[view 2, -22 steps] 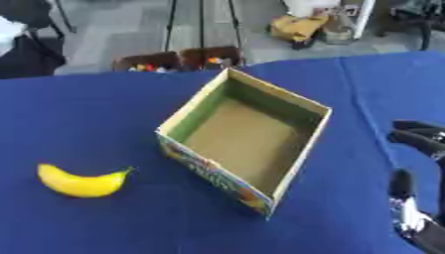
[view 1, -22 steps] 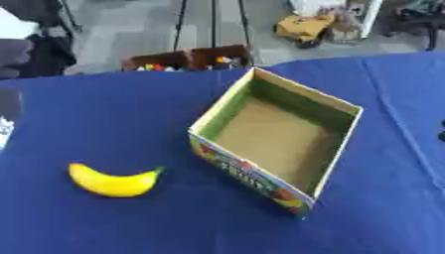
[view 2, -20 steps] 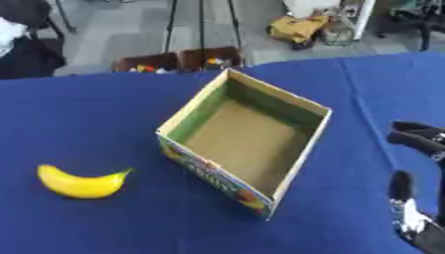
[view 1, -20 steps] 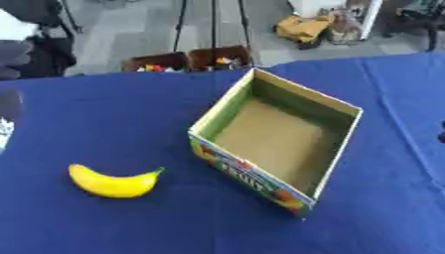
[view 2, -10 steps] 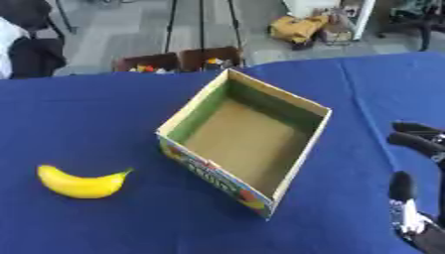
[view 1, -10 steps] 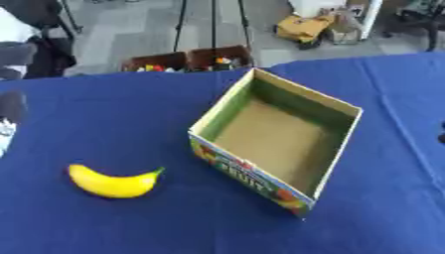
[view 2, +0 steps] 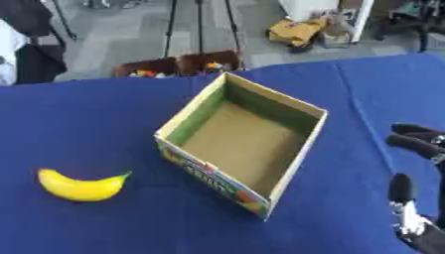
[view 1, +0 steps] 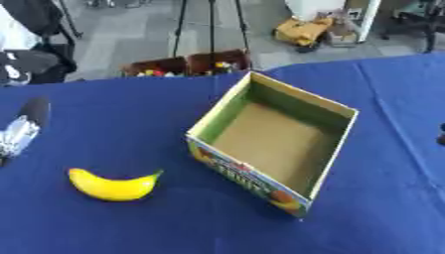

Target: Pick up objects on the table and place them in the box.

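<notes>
Here the right hand (view 2: 415, 198) shows at the lower right corner of the right eye view, its dark fingers (view 2: 419, 140) straight and spread, holding nothing and well apart from the box. The left hand (view 1: 23, 130) enters at the left edge of the left eye view, fingers extended and not closed on anything, near the banana but not touching it. The banana (view 1: 112, 185) lies on its side on the blue worktop (view 1: 121, 119), left of the box. The open cardboard box (view 1: 274, 141) stands askew near the middle, its brown floor bare.
</notes>
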You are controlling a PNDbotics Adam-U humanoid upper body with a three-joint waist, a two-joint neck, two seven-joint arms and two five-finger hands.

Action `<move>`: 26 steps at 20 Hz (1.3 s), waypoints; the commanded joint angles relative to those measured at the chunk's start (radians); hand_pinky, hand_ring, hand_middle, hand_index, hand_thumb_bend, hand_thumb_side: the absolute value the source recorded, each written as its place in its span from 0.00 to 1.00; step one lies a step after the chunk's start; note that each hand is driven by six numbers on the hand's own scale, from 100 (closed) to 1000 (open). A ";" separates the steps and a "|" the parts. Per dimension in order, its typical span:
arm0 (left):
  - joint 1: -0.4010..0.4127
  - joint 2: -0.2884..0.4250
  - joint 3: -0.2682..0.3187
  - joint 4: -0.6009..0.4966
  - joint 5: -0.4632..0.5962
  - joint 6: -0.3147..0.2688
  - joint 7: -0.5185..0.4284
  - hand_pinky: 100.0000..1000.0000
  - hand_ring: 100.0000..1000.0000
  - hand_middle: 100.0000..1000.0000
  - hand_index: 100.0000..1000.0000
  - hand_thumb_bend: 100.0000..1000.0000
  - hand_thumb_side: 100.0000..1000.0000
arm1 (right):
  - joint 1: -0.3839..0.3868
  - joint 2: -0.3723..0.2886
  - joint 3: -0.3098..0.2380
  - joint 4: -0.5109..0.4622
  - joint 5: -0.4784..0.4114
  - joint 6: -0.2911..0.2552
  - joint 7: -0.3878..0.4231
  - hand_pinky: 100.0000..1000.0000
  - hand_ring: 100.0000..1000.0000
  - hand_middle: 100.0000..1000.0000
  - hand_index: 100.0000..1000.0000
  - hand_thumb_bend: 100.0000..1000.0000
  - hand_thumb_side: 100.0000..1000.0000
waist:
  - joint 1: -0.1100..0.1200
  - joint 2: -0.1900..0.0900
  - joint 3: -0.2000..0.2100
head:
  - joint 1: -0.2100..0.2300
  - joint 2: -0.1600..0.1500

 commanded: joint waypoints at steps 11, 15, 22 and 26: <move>-0.134 0.101 -0.156 -0.017 0.094 0.222 -0.157 0.83 0.87 0.86 0.94 0.40 1.00 | 0.005 -0.037 -0.001 -0.015 -0.032 -0.195 -0.167 0.59 0.70 0.54 0.73 0.00 0.84 | 0.008 -0.033 -0.005 | 0.011 -0.002; -0.151 0.096 -0.175 -0.017 0.085 0.243 -0.203 0.84 0.88 0.89 1.00 0.51 0.96 | 0.005 -0.036 -0.001 -0.015 -0.036 -0.193 -0.160 0.59 0.70 0.54 0.72 0.00 0.84 | 0.010 -0.032 -0.005 | 0.008 -0.003; -0.137 0.096 -0.203 -0.017 0.079 0.264 -0.292 0.84 0.89 0.96 1.00 0.24 0.71 | 0.003 -0.032 0.001 -0.015 -0.041 -0.194 -0.152 0.58 0.70 0.53 0.72 0.00 0.84 | 0.010 -0.028 -0.007 | 0.010 -0.006; -0.122 0.100 -0.223 -0.017 0.074 0.270 -0.341 0.83 0.89 0.96 1.00 0.13 0.62 | 0.001 -0.029 0.002 -0.015 -0.041 -0.193 -0.149 0.58 0.70 0.53 0.72 0.00 0.84 | 0.010 -0.024 -0.010 | 0.013 -0.007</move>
